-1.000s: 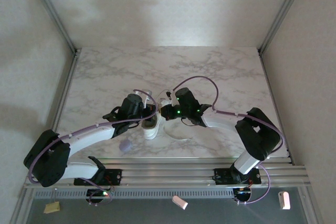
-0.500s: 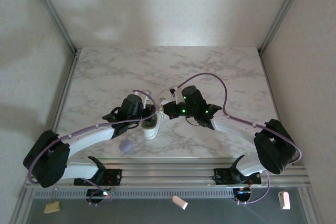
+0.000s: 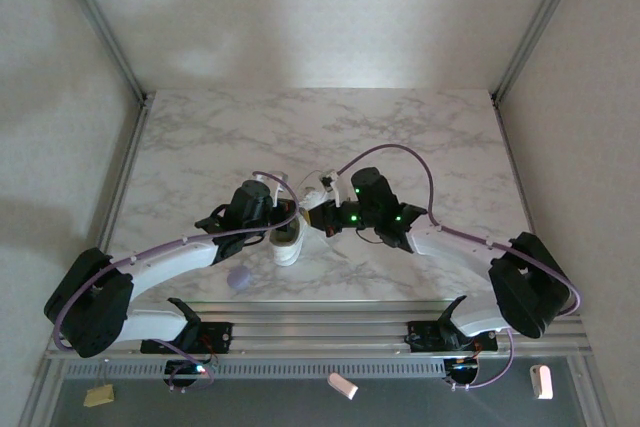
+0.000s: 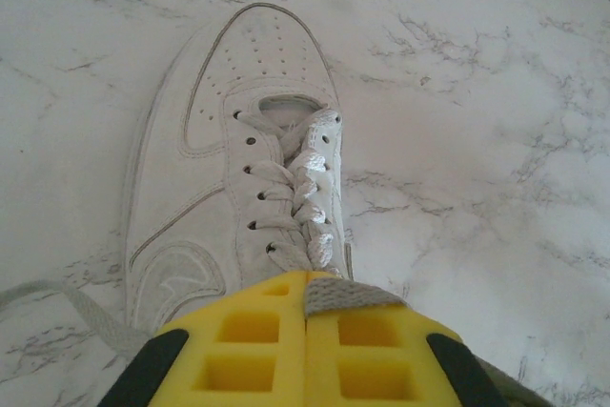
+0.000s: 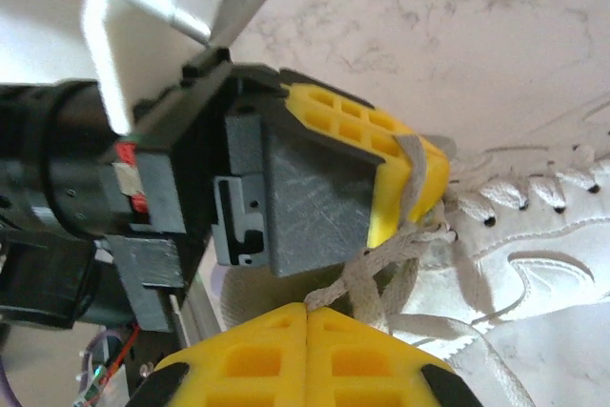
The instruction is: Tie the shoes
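Shoe (image 3: 288, 245) lies sole down on the table (image 3: 430, 147), between the two wrists, heel toward the arm bases. Left gripper (image 4: 305, 304) is clenched at the shoe's ankle end, with a flat lace (image 4: 341, 295) nipped between its yellow pads and draped over their tips (the right wrist view shows a strand over one pad). Right gripper (image 5: 306, 316) is pressed shut just beside it. Loose strands run up to its tips, but I cannot tell whether one is caught. A lavender blob (image 3: 240, 280) sits near the heel.
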### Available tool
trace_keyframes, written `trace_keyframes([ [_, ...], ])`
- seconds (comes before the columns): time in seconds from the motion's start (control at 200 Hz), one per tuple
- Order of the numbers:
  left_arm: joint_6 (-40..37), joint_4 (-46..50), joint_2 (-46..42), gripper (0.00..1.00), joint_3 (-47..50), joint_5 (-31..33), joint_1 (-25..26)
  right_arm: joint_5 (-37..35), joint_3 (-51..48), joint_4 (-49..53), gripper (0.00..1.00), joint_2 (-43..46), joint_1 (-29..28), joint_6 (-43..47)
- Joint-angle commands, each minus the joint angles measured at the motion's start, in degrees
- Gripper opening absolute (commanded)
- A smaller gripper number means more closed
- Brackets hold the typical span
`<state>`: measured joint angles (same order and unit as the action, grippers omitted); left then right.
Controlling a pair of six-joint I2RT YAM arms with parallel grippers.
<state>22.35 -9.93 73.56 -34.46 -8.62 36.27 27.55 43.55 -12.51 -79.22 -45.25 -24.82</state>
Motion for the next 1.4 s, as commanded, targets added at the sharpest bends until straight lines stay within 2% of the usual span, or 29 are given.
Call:
trace_keyframes([
  [0.0,0.86,2.02,-0.64,0.00,1.79,1.94,-0.50,-5.17,-1.32,-3.43,0.00,3.28,0.08,-2.70],
  [0.225,1.43,0.42,-6.15,0.00,3.71,3.09,-0.59,-19.55,0.19,6.87,0.00,3.33,0.61,-4.26],
  [0.476,1.51,-1.02,-11.58,0.00,5.38,4.54,-1.24,-28.63,4.51,17.90,0.00,-1.93,0.61,-5.70],
  [0.796,4.43,0.75,-12.36,0.00,6.24,9.20,-3.80,-30.29,7.55,24.98,0.00,-7.20,0.60,-4.94],
  [1.392,6.96,3.11,-10.57,0.00,6.51,10.97,-7.61,-38.75,10.41,35.72,0.00,-12.16,0.44,-5.02],
])
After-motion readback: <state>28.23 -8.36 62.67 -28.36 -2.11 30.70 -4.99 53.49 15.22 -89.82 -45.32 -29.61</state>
